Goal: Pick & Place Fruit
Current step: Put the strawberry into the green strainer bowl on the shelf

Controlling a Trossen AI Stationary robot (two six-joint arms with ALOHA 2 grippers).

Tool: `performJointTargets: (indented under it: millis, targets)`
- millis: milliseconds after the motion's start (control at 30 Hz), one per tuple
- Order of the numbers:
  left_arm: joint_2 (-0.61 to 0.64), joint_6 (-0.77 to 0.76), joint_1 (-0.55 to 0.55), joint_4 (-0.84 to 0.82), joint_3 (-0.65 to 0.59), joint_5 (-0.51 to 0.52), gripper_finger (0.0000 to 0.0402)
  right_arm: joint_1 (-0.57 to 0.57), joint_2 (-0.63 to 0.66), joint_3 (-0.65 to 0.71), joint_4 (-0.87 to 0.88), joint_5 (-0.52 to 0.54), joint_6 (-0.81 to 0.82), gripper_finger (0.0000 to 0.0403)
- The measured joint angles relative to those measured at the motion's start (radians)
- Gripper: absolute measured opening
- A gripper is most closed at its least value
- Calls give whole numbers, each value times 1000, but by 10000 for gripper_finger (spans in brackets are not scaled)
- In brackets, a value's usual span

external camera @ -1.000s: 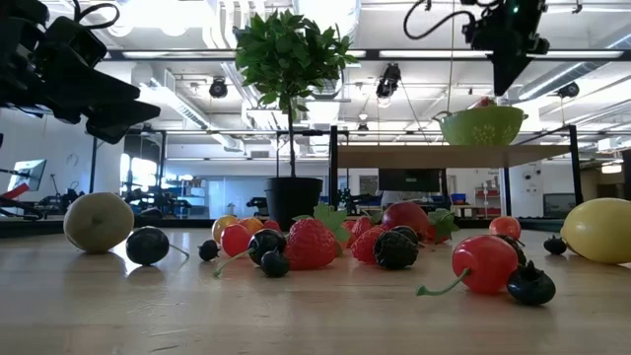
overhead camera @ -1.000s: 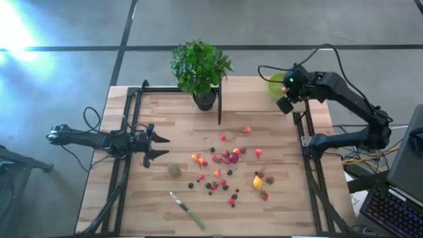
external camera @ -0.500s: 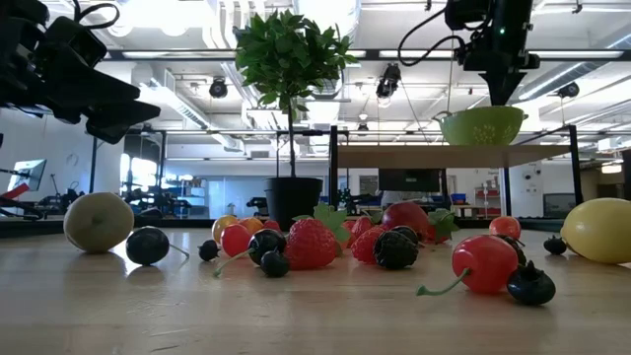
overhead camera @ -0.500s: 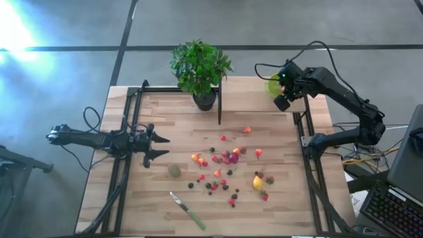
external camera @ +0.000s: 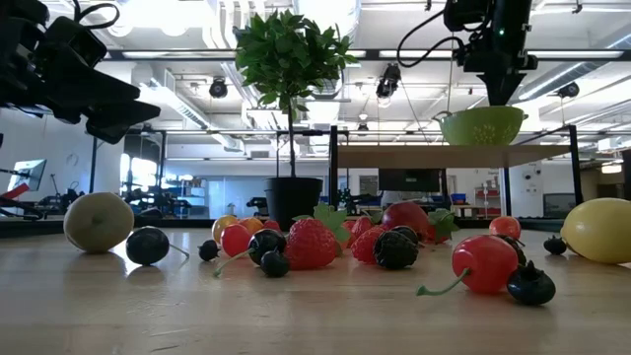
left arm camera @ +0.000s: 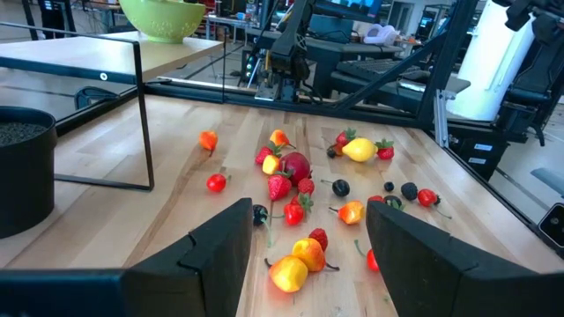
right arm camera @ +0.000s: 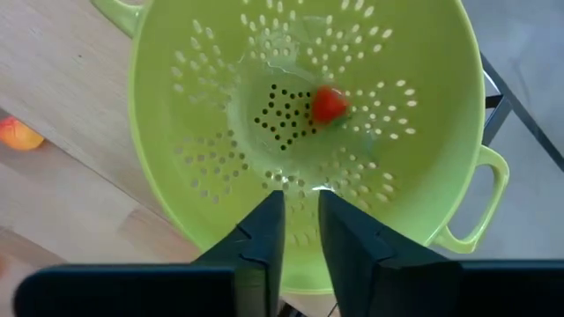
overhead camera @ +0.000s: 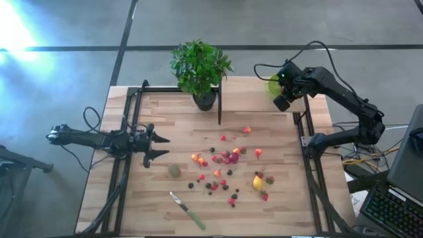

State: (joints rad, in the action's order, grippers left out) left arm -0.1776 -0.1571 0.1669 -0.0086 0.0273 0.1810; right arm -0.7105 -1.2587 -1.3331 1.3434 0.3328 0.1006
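**Fruit strewn on the wooden table, one red piece in the colander**

At the left edge of the pale plank table (overhead camera: 158, 119), the left gripper (overhead camera: 157, 147) hangs well above the wood with its fingers spread and nothing between them, pointing toward the middle. Near it lies a dull-green ball (overhead camera: 174, 170), and closer to the front edge a green-handled knife (overhead camera: 188, 210) lies slantwise. At the back of the table stands a potted plant (overhead camera: 200, 69) in a dark pot, with a thin black frame (overhead camera: 219, 102) upright beside it.

The fruit (overhead camera: 225, 165) is scattered over the middle and right of the table: red and orange berries, dark berries, and a yellow lemon (overhead camera: 257, 182) toward the right. From table height the berries lie on bare wood, some touching in a cluster.

At the back right corner sits a lime-green colander (right arm camera: 300, 114), and one red berry (right arm camera: 329, 103) rests inside it near the centre holes. The right gripper (right arm camera: 301, 220) hangs over the colander, its fingers a narrow slit apart and holding nothing.

Beyond the table is a grey floor with dark lines; the level view shows a bright hall with ceiling lights, desks and equipment.
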Motion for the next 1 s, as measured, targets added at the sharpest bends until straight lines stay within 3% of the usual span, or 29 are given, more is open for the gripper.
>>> performJointTargets:
  millis: [267, 467, 667, 1000]
  targets:
    - [0, 0, 0, 0, 0, 0, 229, 8, 9, -60, 9, -3, -2, 121]
    - [0, 0, 0, 0, 0, 0, 229, 74, 35, -139, 7, -71, 14, 133]
    - [0, 0, 0, 0, 0, 0, 229, 222, 61, -173, 5, -77, 66, 112]
    - [0, 0, 0, 0, 0, 0, 229, 568, 66, -123, 9, -80, 241, 59]
